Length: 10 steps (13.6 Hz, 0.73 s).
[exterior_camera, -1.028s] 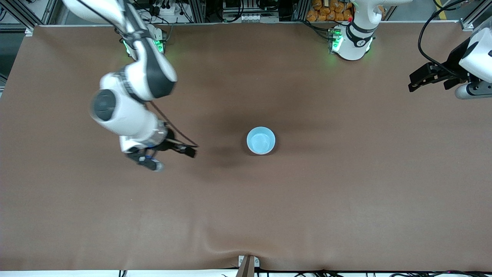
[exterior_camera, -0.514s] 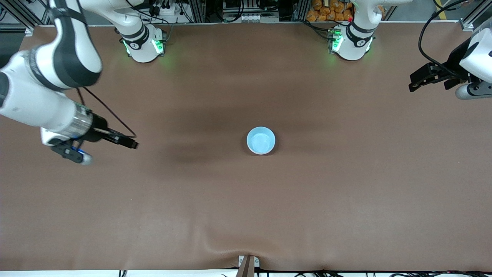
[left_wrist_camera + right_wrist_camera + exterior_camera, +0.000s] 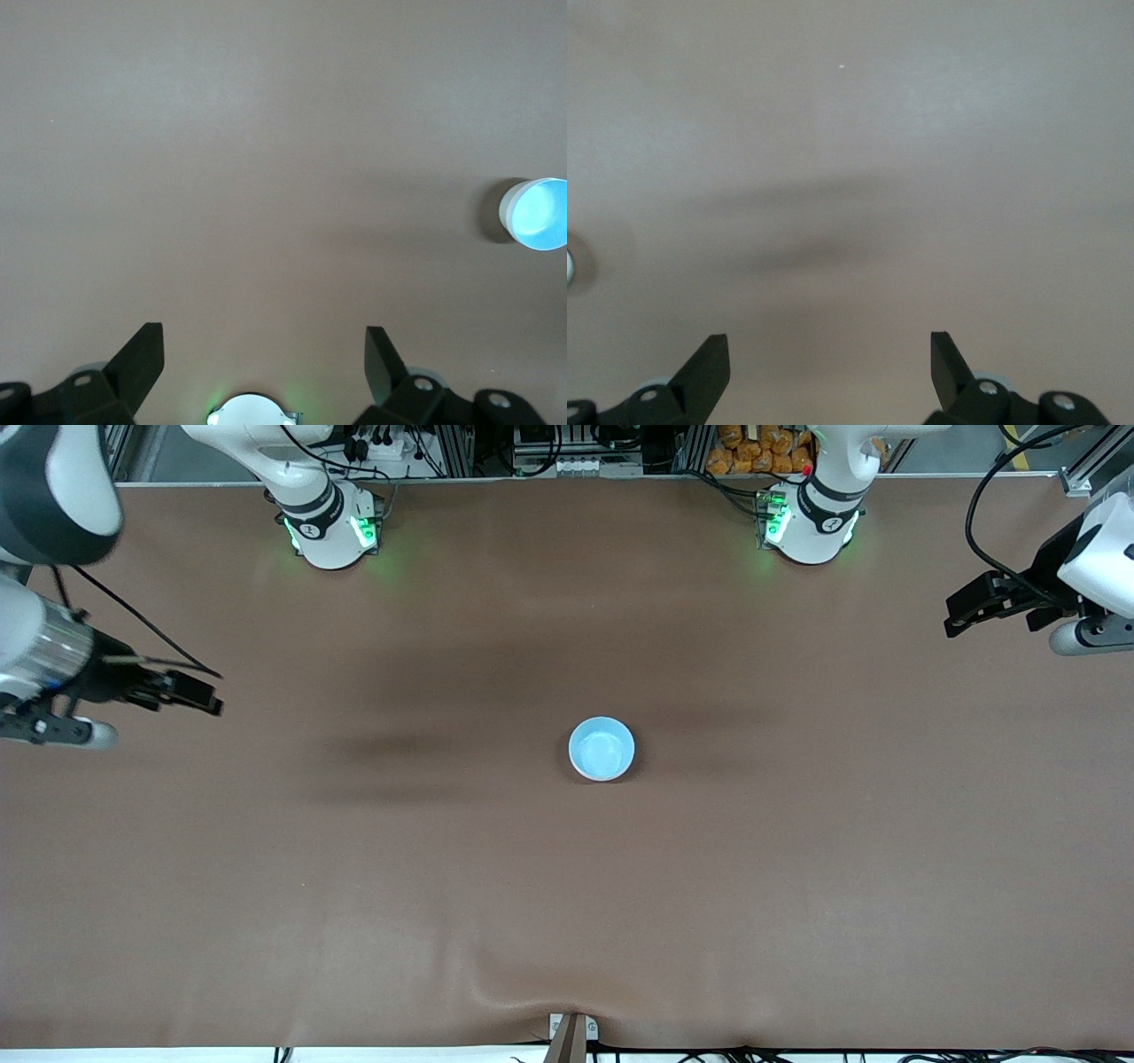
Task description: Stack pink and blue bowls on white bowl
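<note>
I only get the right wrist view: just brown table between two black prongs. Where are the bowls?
Observer: Mid-table, away from your open right pincer at the right arm's end of the brown table. A small glossy sky-blue bowl sits on top.
Operator: Anything under it?
Observer: The left wrist view shows a small glossy white bowl around the blue one. No pink bowl can be seen.
Operator: And the other arm?
Observer: It waits. Its left pincer hangs open and empty over the left arm's end.
</note>
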Motion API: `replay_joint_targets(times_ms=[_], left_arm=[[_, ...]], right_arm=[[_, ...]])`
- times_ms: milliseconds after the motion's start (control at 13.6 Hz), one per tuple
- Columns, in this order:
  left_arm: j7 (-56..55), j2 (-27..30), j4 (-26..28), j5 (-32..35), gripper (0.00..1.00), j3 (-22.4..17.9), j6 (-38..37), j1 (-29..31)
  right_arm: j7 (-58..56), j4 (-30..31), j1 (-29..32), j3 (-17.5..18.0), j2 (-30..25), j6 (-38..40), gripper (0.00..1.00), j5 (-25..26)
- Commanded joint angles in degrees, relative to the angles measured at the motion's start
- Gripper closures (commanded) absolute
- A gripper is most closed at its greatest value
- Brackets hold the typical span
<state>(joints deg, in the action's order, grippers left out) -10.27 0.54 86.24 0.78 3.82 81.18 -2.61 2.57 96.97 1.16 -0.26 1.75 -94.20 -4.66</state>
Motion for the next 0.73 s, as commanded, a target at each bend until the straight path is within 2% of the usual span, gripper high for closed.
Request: replay_joint_targets(times_ms=[0,220,367,661], left_arm=[[0.52,0.95,0.42,0.46,0.00,0.48,-0.41,0.33],[0.52,0.95,0.42,0.45,0.00,0.48,-0.41,0.33],[0.60,1.74,0.85,0.45,0.00,0.48,-0.50,0.33],[0.60,3.24,2.26,0.45,0.00,0.48,-0.67,0.33]], right_arm=[[-3.44,-7.21,2.18,1.41,-0.44,6.90,0.00,3.25],[-8.01,-11.53,2.71,1.23,-0.44,11.13,0.00,6.59],[-7.23,-12.86,2.80,1.23,-0.44,13.42,0.00,6.59],[-0.20,-12.86,2.36,1.32,-0.96,13.25,0.00,5.36]])
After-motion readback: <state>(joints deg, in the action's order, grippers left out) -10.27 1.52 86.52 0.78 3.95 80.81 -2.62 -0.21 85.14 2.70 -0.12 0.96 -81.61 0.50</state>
